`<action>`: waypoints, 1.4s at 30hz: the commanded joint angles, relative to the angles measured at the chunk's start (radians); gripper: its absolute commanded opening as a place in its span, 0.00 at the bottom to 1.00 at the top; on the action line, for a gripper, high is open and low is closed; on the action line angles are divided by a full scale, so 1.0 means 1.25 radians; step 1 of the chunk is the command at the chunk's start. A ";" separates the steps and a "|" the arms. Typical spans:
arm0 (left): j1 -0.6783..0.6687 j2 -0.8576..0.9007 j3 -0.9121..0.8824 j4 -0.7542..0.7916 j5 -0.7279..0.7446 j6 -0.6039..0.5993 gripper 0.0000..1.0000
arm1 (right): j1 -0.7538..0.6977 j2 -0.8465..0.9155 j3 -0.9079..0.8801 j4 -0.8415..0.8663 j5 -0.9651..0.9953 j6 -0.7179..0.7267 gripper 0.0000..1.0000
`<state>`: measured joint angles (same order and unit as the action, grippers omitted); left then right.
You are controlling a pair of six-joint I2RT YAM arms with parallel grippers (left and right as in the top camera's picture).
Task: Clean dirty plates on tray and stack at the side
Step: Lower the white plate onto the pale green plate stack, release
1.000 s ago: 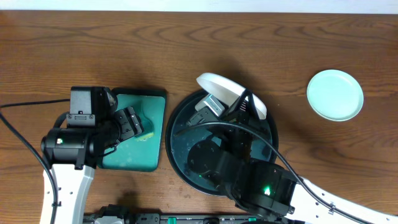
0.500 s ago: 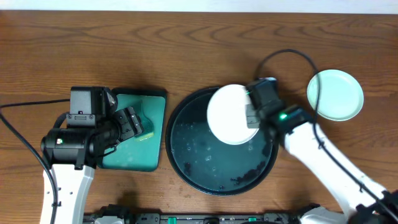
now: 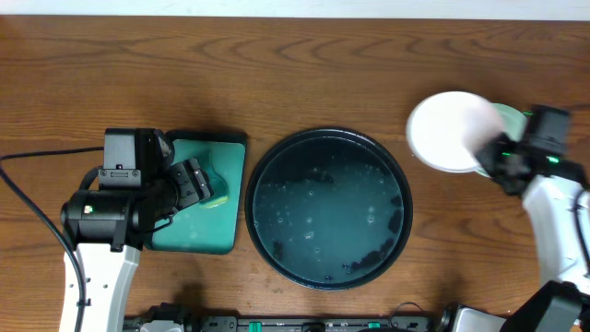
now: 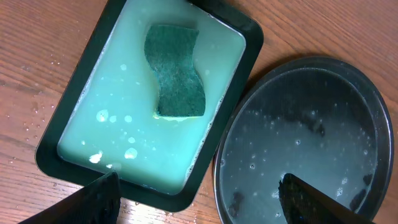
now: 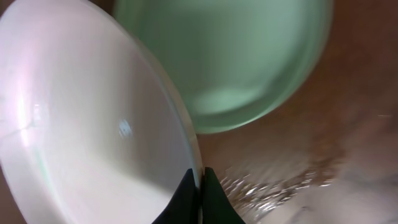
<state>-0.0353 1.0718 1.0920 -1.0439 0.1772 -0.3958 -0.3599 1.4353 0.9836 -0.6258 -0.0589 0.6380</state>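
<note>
At right gripper [image 5: 200, 186]: fingers pinched white plate [image 5: 93, 124] rim
White plate: tilted, partly covering mint plate [image 5: 249, 56], right of black tray [image 3: 277, 221]
Left gripper [image 4: 199, 190]: fingers spread, above sponge tray [image 4: 254, 46]

White plate [image 5: 81, 124] glossy, perhaps plastic.

Overhead: fixed, looks straight down on the whole brown wooden surface [image 3: 277, 74]. Left wrist: close, angled down; shares the large round black shallow tray [image 4: 311, 143] with overhead. Right wrist: very close, blurred, on the round white plate [image 5: 81, 124].
</note>
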 commanded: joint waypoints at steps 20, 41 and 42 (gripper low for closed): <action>0.002 -0.001 0.004 -0.002 -0.005 -0.003 0.82 | -0.216 0.085 0.013 0.067 -0.052 0.030 0.11; 0.002 -0.001 0.004 -0.002 -0.005 -0.004 0.82 | -0.189 0.089 0.013 -0.043 -0.015 0.111 0.02; 0.002 -0.001 0.004 -0.002 -0.005 -0.004 0.82 | -0.189 0.095 0.013 -0.065 -0.009 0.124 0.02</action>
<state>-0.0353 1.0718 1.0920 -1.0447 0.1776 -0.3958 -0.5980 1.5429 0.9920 -0.6640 -0.1776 0.6891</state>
